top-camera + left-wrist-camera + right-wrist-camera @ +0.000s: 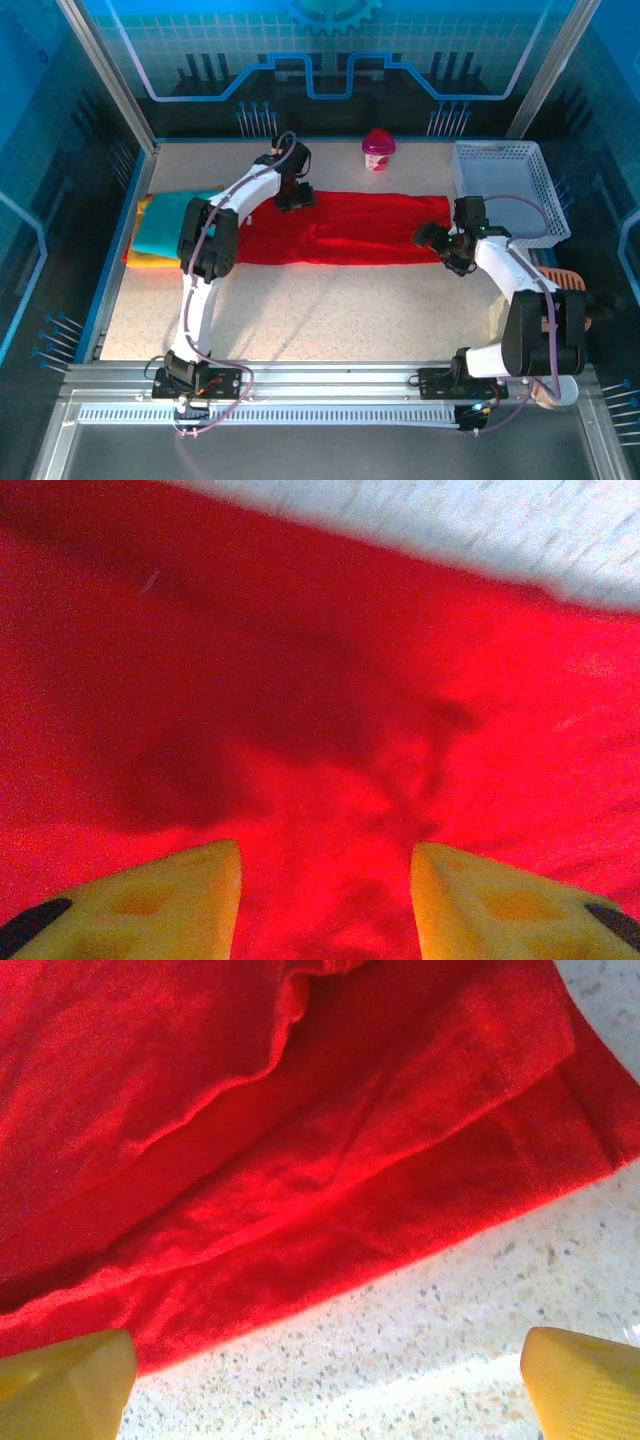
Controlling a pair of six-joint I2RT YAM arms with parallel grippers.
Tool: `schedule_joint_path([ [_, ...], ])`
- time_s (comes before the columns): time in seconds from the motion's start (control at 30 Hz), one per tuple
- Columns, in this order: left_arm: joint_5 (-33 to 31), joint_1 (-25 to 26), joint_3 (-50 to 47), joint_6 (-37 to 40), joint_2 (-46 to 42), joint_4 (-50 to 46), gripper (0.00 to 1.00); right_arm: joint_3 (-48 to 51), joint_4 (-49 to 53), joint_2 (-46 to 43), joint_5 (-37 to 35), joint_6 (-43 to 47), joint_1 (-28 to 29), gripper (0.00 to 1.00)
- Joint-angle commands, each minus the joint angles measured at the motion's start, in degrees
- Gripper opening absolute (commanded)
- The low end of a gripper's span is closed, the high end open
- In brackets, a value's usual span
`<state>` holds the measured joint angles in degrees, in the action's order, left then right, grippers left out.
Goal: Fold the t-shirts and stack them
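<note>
Left gripper (pixel 325 885) hangs over the far edge of the red t-shirt (pixel 300 700), jaws parted with nothing pinched; the cloth lies flat directly beneath it. Right gripper (pixel 325 1375) stands wide open, the shirt's layered hem just ahead of its fingertips and bare surface (pixel 420 1350) below. Since the shirt lies as a long band, the next fold probably runs end to end: pinch every layer at the corners, lift evenly, keep hems aligned. A folded teal t-shirt (pixel 170 222) lies beyond the left gripper's outer side.
</note>
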<state>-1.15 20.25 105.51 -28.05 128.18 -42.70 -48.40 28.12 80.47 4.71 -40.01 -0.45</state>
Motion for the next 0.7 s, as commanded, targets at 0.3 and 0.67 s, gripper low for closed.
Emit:
schedule_joint_path([
  [0.3, -1.43, -0.17, -31.50, -3.22, -23.09, 7.19, 0.49, -7.91, -4.64, 12.59, -2.25, -1.10, -0.23, 0.98],
  [0.67, -2.02, -0.12, -39.37, -4.33, -23.76, 9.99, 0.48, -11.64, -5.36, 18.42, -2.07, -1.65, 0.01, 0.96],
])
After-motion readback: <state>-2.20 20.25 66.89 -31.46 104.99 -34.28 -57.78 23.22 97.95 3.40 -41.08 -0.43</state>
